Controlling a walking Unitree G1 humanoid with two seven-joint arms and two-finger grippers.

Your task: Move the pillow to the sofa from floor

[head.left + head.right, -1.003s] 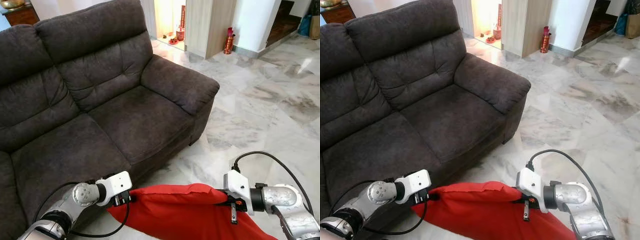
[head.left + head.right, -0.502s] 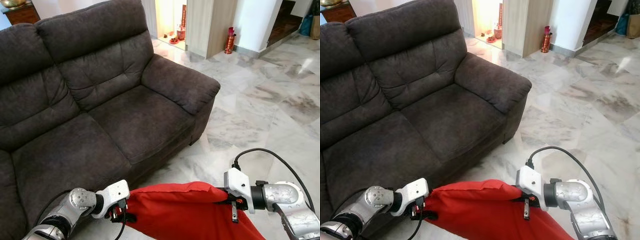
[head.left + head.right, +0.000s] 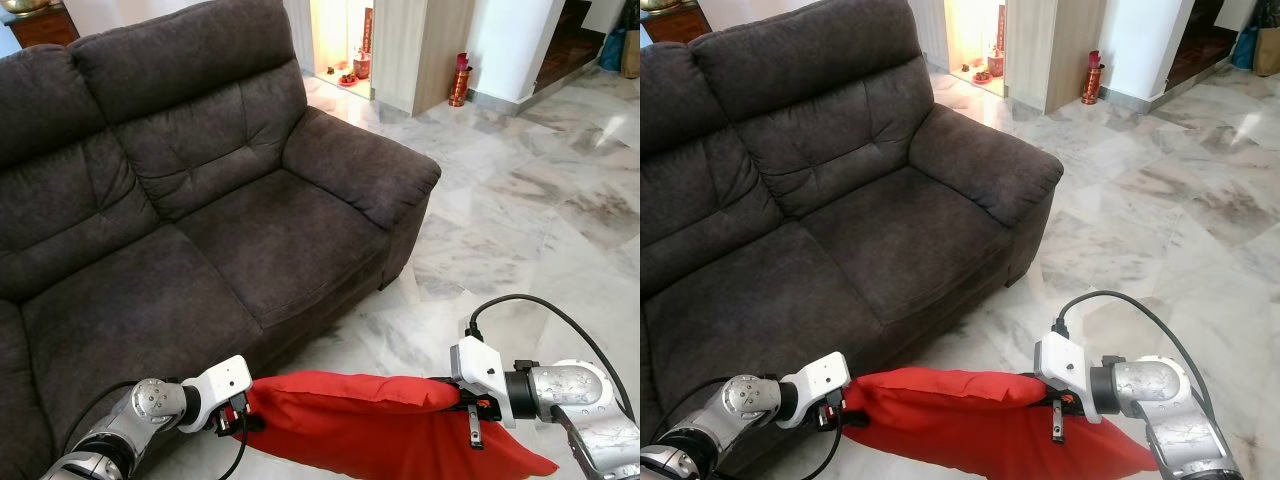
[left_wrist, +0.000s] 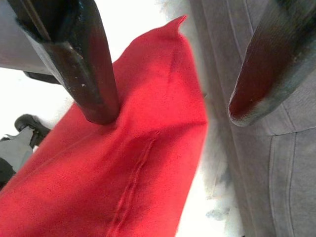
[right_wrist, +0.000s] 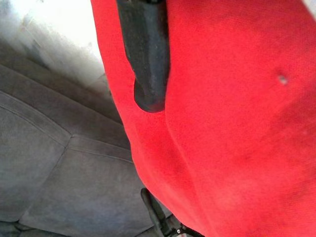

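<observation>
Barely changed in height since a second ago: red pillow, still hanging between the two arms, with its upper edge at about the same place. Left end effector: fingers spread, one finger pressing into the pillow's end, the other lying off the fabric beside the dark grey sofa. Right end effector: pinching the pillow's opposite end, one black finger lying across the red cloth. Pillow location: hanging between both end effectors, just in front of the sofa's seat front and above the marble floor; not yet on the cushions.
</observation>
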